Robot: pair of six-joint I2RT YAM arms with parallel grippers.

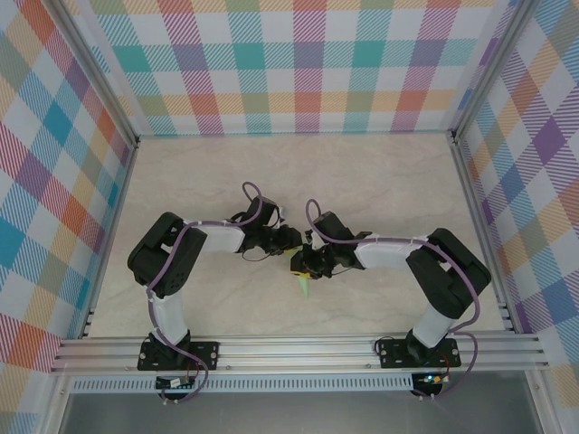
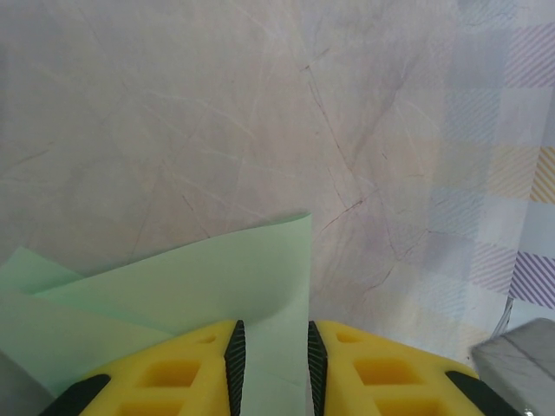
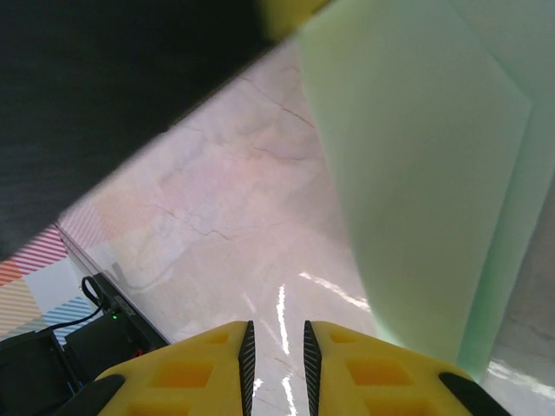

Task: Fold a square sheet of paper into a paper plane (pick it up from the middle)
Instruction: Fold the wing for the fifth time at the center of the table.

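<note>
Pale marble tabletop (image 1: 298,172) lying inside pastel plaid walls (image 1: 298,63), left hand (image 2: 273,338) part open above the folded pale green paper (image 2: 217,269) over the tabletop's middle, right hand (image 3: 276,338) hovering slightly parted, gripping nothing, paper hanging just beside it

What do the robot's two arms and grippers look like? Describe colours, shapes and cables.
Both the left arm and right arm have white links, bulky black joints and looping purple cables. The left gripper and right gripper have yellow fingers with cut-out pockets and black inner pads.
</note>
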